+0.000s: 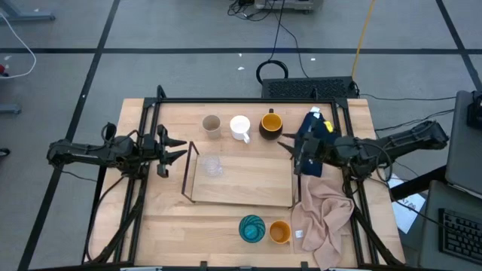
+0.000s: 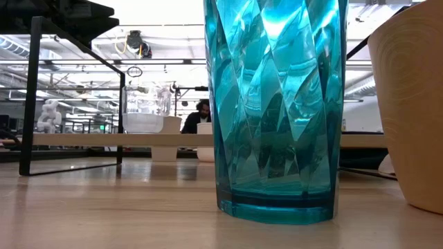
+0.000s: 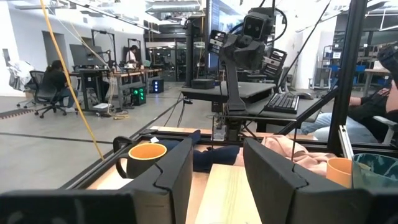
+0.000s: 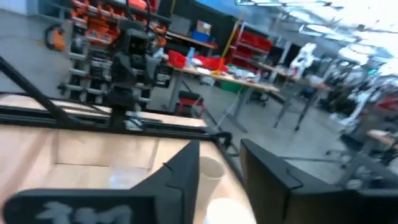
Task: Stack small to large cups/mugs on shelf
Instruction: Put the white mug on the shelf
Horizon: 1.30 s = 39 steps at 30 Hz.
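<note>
On the shelf (image 1: 248, 181), the clear glass (image 1: 212, 166) barely shows.

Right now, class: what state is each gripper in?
Left gripper: open, holding nothing, at the shelf's left end.
Right gripper: open, holding nothing, at its right end.

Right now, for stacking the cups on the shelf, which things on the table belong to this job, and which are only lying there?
Belong to the job:
- shelf
- clear glass, already on the shelf
- beige-grey cup
- white mug
- dark mug
- teal cup
- orange cup

Just lying about:
- pink cloth
- dark blue cloth
</note>
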Each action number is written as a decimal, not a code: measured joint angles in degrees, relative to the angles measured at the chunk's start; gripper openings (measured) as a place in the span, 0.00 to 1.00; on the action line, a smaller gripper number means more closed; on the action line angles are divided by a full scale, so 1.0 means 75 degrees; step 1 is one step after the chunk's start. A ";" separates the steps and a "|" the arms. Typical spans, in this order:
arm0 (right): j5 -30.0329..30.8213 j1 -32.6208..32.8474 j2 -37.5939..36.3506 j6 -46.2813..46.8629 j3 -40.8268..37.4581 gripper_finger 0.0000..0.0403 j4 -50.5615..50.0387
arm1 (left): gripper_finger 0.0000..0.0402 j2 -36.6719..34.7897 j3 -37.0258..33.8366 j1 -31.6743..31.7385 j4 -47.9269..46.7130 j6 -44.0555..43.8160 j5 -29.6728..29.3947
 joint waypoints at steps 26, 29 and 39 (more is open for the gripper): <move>-0.2576 -0.2290 0.2179 0.0546 0.2819 0.34 -0.2622 | 0.36 0.0000 0.0000 0.0003 -0.0179 -0.0281 0.0005; -0.3316 -0.2699 0.2965 0.0447 0.3821 0.34 -0.3604 | 0.36 0.0000 0.0000 0.0003 -0.0380 -0.0448 0.0005; -0.5331 -0.3697 0.4765 0.0633 0.5236 0.33 -0.4695 | 0.36 -0.0003 0.0000 0.0003 -0.0673 -0.0602 0.0005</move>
